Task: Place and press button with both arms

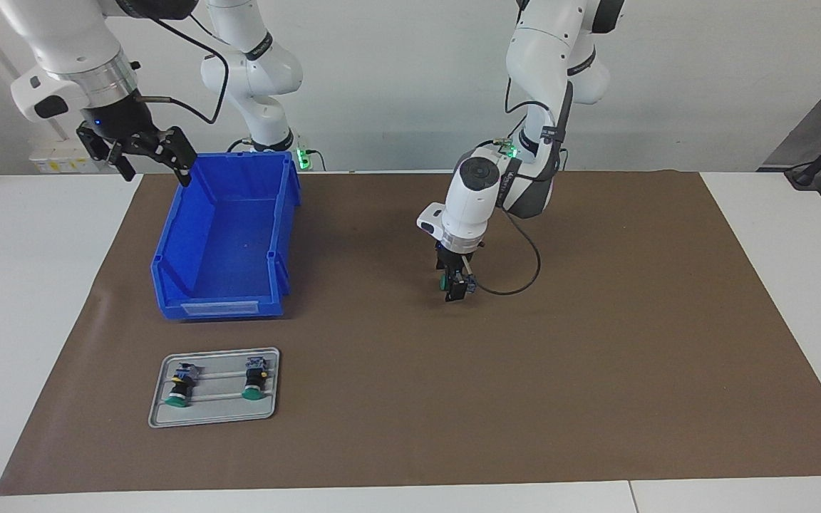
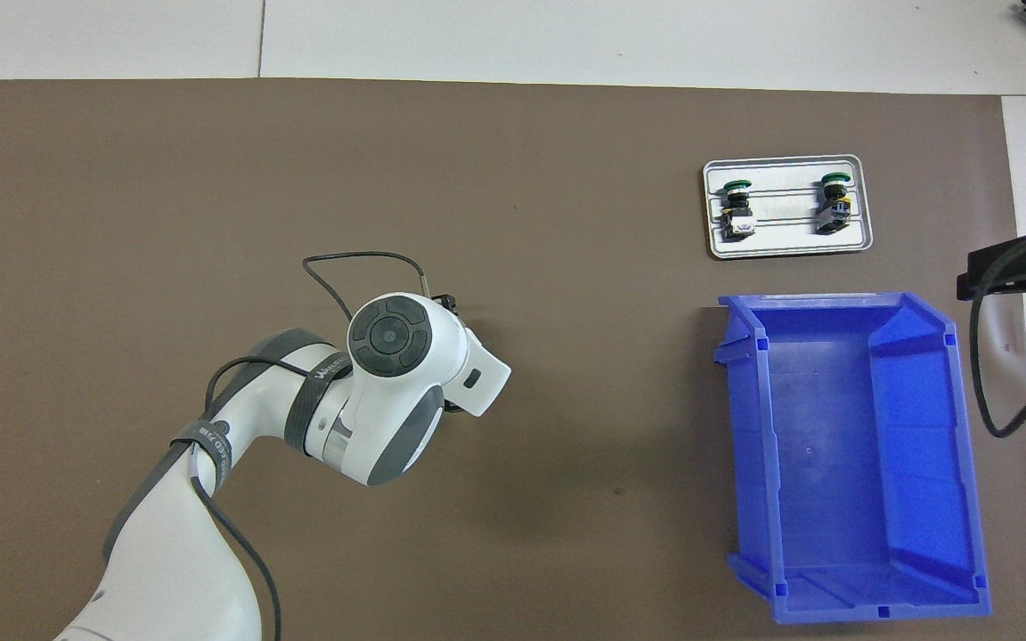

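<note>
Left gripper starts closing on green button over mat, beside blue bin; light, rigid, grip black body. Right gripper open.

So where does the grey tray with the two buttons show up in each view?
Facing view: the grey tray sits low, toward the picture's left edge.
Overhead view: the grey tray sits high, toward the picture's right edge.
Shared landmark: the blue bin, beside the tray and nearer the robots.
</note>
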Controlling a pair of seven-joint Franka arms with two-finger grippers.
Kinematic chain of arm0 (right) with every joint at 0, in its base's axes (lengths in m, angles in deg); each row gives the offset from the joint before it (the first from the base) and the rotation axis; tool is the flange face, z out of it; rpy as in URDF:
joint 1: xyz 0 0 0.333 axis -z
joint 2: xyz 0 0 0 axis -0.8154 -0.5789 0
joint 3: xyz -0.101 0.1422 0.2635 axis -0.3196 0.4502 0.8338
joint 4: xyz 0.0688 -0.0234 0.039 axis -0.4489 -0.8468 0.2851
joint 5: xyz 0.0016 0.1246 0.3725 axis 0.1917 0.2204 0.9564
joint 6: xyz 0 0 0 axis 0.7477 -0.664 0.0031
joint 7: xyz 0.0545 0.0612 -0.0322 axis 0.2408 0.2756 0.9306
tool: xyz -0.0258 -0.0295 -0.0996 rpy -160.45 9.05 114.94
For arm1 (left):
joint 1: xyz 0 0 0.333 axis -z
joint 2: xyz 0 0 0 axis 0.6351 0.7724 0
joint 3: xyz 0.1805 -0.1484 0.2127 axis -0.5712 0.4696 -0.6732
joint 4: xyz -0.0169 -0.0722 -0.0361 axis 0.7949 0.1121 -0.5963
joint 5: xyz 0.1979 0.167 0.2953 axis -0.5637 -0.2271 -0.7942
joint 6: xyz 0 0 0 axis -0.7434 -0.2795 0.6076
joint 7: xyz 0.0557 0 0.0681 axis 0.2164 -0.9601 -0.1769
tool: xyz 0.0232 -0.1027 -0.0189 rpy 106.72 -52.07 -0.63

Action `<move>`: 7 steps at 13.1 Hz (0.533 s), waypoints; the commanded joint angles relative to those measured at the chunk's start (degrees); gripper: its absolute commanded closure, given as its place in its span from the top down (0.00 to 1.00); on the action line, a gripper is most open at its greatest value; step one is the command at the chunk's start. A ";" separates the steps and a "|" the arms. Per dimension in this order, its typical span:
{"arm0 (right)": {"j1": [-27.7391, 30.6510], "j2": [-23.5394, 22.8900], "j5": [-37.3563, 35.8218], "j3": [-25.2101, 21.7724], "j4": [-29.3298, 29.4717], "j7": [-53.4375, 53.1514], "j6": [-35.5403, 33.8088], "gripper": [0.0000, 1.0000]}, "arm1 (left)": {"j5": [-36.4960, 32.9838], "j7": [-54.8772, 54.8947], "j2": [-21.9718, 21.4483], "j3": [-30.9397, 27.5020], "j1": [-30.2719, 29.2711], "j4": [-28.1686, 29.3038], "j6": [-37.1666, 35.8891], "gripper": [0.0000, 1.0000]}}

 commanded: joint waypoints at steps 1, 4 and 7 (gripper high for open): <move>-0.48 2.07 0.23 0.17 -2.72 -0.16 -0.58 1.00 | 0.11 -0.59 -0.28 -1.17 1.47 0.37 0.83 0.94; -0.39 3.74 0.15 0.17 -5.45 0.18 0.55 1.00 | 0.20 -1.64 -0.28 -1.25 1.47 0.20 0.30 0.69; -0.30 3.83 1.11 0.17 -4.58 0.19 0.37 1.00 | -1.99 -1.64 -0.37 -1.43 1.38 -0.07 -1.19 0.47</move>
